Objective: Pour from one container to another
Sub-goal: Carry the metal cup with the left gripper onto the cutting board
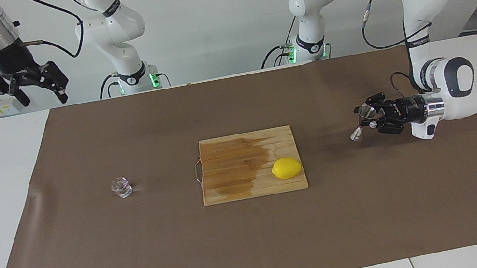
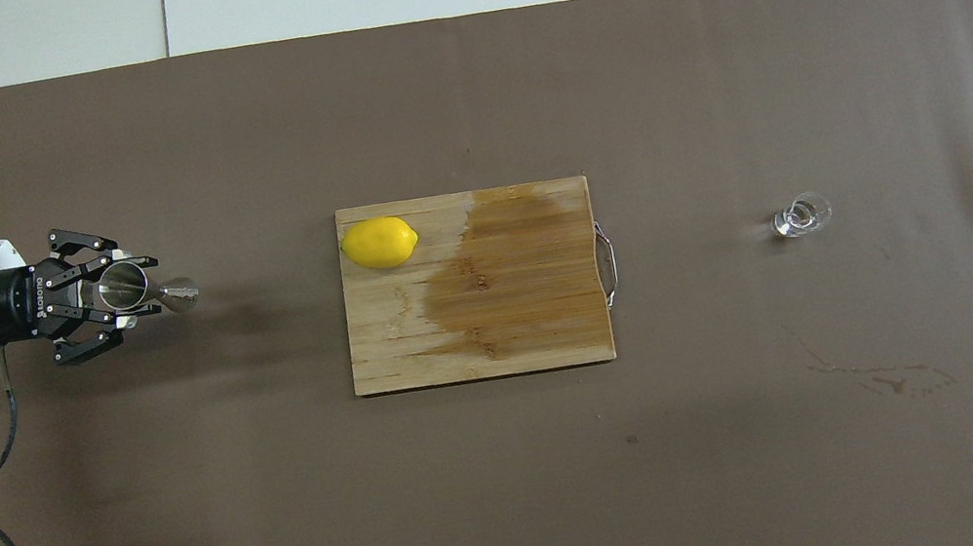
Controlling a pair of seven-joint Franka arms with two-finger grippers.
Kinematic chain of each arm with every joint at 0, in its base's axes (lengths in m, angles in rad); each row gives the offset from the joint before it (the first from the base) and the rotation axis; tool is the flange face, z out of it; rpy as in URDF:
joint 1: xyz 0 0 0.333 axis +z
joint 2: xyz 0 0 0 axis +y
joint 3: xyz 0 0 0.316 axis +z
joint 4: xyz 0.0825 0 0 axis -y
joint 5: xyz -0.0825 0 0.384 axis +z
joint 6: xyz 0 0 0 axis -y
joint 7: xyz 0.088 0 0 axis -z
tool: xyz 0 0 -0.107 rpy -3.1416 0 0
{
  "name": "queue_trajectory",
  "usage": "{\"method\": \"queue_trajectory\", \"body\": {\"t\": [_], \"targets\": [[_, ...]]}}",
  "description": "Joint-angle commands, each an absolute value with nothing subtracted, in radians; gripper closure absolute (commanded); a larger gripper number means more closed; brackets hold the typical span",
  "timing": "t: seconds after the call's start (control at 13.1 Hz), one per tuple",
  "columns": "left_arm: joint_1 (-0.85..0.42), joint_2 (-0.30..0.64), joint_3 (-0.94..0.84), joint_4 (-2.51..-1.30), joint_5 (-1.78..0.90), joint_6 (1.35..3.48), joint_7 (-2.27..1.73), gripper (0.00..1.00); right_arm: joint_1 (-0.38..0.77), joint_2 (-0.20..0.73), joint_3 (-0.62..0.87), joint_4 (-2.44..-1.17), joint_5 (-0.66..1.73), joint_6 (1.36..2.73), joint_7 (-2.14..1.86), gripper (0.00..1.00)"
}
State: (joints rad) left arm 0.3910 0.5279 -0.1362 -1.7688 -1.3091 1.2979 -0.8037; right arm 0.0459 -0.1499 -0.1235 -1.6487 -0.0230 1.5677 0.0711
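The small clear glass cup (image 1: 121,187) (image 2: 799,217) stands upright on the brown mat, toward the right arm's end of the table. My left gripper (image 1: 367,118) (image 2: 128,288) lies level and is shut on the silvery steel jigger (image 1: 360,122) (image 2: 148,288). It holds the jigger upright in the air over the mat, between the left arm's end and the cutting board. My right gripper (image 1: 43,97) hangs open and empty, high over the mat's corner at the right arm's end, and waits.
A wooden cutting board (image 1: 246,152) (image 2: 477,334) with a dark wet patch lies mid-mat. A yellow lemon (image 1: 286,167) (image 2: 380,242) rests on its corner toward the left arm's end. Small wet marks (image 2: 891,383) spot the mat nearer to the robots than the cup.
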Motion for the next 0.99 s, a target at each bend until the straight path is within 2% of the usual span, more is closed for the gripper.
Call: {"method": "queue_trajectory", "body": {"t": [0.0,0.46,0.92], "targets": [[0.324,0.451,-0.12,-1.85,-1.367,1.365,-0.808,0.61,0.041,-0.169,-0.12,-1.663,-0.015,1.56,0.081,0.0],[0.096,0.339,-0.112,-1.974,-1.528,1.552,-0.811,0.61,0.041,-0.169,-0.12,-1.663,-0.015,1.56,0.081,0.0],[-0.171,0.296,-0.087,-2.048,-1.707,1.753,-0.796,0.61,0.041,-0.169,-0.12,-1.663,-0.015,1.56,0.081,0.0]]}}
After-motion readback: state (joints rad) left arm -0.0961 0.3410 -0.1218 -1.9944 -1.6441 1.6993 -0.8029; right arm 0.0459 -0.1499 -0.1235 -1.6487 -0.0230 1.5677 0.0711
